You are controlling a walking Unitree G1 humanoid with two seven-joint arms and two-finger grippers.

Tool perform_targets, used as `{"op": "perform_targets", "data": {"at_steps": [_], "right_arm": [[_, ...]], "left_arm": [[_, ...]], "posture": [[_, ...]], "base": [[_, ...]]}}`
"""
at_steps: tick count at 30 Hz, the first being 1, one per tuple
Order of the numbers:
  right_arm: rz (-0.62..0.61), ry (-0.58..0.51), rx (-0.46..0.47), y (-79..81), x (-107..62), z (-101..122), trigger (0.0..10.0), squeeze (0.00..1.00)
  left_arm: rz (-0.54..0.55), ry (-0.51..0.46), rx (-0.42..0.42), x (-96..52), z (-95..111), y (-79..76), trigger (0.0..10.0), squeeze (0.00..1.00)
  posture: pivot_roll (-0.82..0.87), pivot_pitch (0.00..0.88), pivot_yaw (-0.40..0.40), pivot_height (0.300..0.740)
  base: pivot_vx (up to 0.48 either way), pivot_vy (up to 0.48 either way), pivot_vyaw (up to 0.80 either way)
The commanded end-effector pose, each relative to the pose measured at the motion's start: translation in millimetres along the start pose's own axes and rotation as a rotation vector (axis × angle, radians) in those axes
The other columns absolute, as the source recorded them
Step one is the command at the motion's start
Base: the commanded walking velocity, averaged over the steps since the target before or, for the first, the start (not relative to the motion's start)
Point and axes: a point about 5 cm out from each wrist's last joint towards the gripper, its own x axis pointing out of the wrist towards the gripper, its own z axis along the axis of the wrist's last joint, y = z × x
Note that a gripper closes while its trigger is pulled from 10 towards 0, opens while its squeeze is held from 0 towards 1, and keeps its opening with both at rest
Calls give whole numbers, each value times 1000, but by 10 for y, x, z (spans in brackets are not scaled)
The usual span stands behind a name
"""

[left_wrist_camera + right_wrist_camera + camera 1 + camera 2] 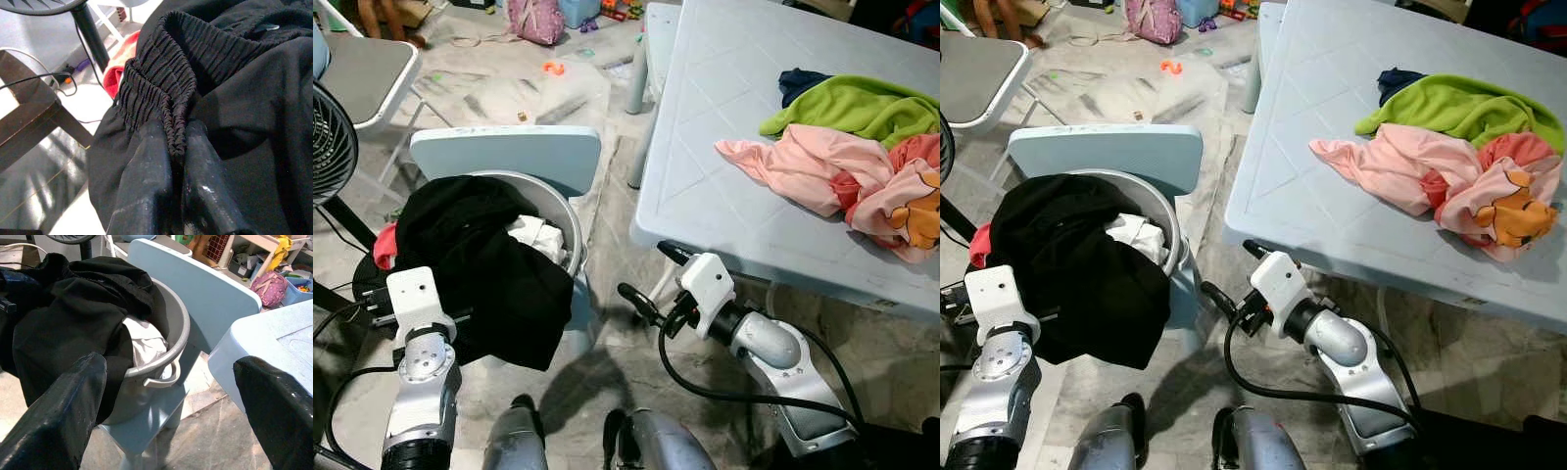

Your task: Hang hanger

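Presently, the pale blue table (724, 147) fills the upper right of the head views, with a heap of pink and green clothes (862, 166) at its right edge. At centre left a grey metal tub (560, 220) sits on a small blue chair (509, 152), overflowing with a black garment (489, 264) and a white cloth (540, 237) beneath it. A fan (328, 137) stands at the far left edge.

I have the left gripper (177, 147) at lower left, its fingers (146, 166) closed together on the elasticated waistband of the black garment, as the left wrist view confirms. The right gripper (651, 279) hangs at lower centre, between tub and table edge; its fingers (58, 401) stand wide apart with nothing between them.

No hanger can be made out in any view, nor any rail or hook to receive one. In my judgement the task stands at an early stage: a garment is gripped at the tub, but it is not lifted clear. Left to do are finding a hanger, fitting the garment and hanging it.
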Motion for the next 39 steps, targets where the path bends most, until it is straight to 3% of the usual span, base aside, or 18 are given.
{"op": "perform_targets", "data": {"at_steps": [1,11,14,16,20,21,23,24,29,30,31,32,33,39], "right_arm": [[10,18,-1,9,-15,-42,10000,0],[-27,-15,39,-11,112,-24,10000,0],[-90,-37,102,-47,164,-23,10000,0],[-101,-40,114,-52,169,-26,10000,0],[-219,-41,191,-160,157,-98,10000,0],[-339,-40,240,-285,129,-153,10000,0],[-394,-33,272,-338,124,-191,10000,0],[-462,-22,333,-392,107,-257,10000,0],[-623,-6,413,-499,79,-375,10000,0],[-651,-4,402,-525,73,-377,10000,0],[-698,1,379,-579,60,-382,10000,0],[-718,2,371,-604,54,-385,10000,0],[-746,-7,369,-660,31,-374,10000,0],[-782,-54,371,-795,-37,-328,10000,0]], "left_arm": [[-11,8,13,-23,-41,21,0,0],[-158,-221,77,56,442,-149,0,0],[-288,-355,93,27,744,-339,0,0],[-313,-372,92,14,785,-374,0,0],[-620,-422,88,-180,911,-721,0,0],[-762,-437,115,-304,920,-846,0,0],[-823,-443,135,-354,918,-892,0,0],[-894,-430,157,-420,881,-942,0,0],[-948,-409,161,-481,822,-978,0,0],[-947,-400,156,-487,811,-988,3412,0],[-930,-397,153,-492,806,-999,4784,0],[-919,-401,154,-493,808,-1001,4784,0],[-879,-396,167,-475,797,-1007,10000,0],[-816,-409,154,-413,842,-996,10000,0]], "posture": [[-43,180,-158,740],[-12,136,-106,740],[-4,111,-83,740],[-4,111,-83,740],[19,82,-48,740],[31,73,-42,740],[35,71,-41,740],[39,65,-38,740],[30,56,-32,740],[25,49,-30,740],[21,45,-28,740],[20,43,-29,740],[19,39,-28,740],[10,20,-29,740]], "base": [[0,0,0],[0,0,0],[0,0,0],[0,0,0],[0,0,0],[0,0,0],[0,0,0],[0,0,0],[0,0,0],[0,0,0],[0,0,0],[0,0,0],[0,0,0],[0,0,0]]}}
